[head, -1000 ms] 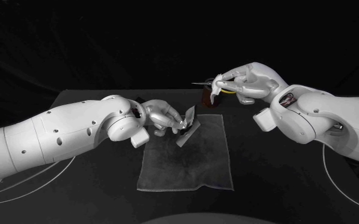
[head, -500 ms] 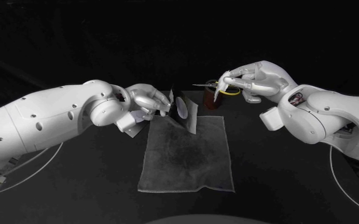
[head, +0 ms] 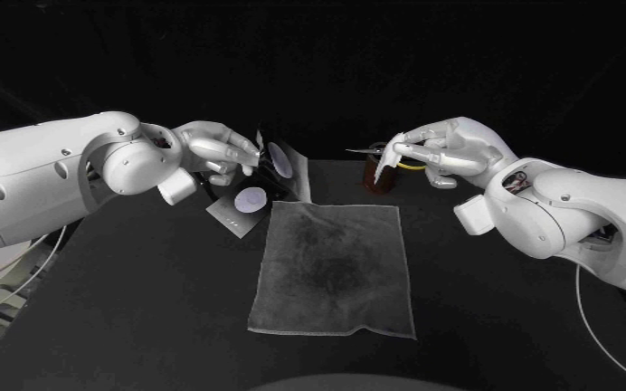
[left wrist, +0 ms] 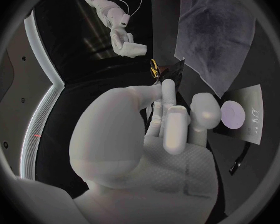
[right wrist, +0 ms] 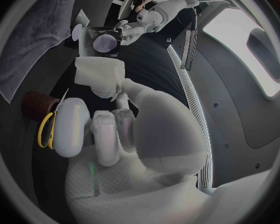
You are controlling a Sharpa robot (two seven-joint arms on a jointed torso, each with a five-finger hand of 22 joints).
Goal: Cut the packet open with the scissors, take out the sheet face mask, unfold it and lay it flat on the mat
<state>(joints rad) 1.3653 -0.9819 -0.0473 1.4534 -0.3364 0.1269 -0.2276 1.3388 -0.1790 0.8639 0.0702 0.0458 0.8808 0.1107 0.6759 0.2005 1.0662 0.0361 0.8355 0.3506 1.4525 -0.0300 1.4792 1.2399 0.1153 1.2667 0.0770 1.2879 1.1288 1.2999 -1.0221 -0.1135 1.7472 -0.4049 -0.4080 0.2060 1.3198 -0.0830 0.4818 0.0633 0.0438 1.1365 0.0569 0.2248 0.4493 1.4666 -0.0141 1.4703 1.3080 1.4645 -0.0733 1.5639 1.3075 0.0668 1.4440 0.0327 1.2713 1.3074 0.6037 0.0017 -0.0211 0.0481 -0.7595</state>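
Observation:
My left hand [head: 215, 156] holds the dark packet [head: 251, 196] up in the air, left of the mat's far end; a white round mark shows on its hanging grey face. In the left wrist view the packet [left wrist: 242, 117] sticks out past my fingers [left wrist: 171, 124]. The yellow-handled scissors [head: 407, 163] rest on the brown cup beyond the mat's far right corner, blades pointing left toward the packet. A pale scrap [right wrist: 99, 77] sits at my right hand's fingertips beside the scissors [right wrist: 47, 129]. The grey mat [head: 333, 264] lies flat in the middle of the black table [head: 156, 300].
A brown cup [head: 372, 179] stands just beyond the mat's far right corner, under the scissors. It also appears in the right wrist view, where the cup [right wrist: 40, 104] sits close to the yellow handles.
My left hand has raised the packet off the mat's far end and carried it up and to the left. My right hand with the pale scrap has shifted slightly right.

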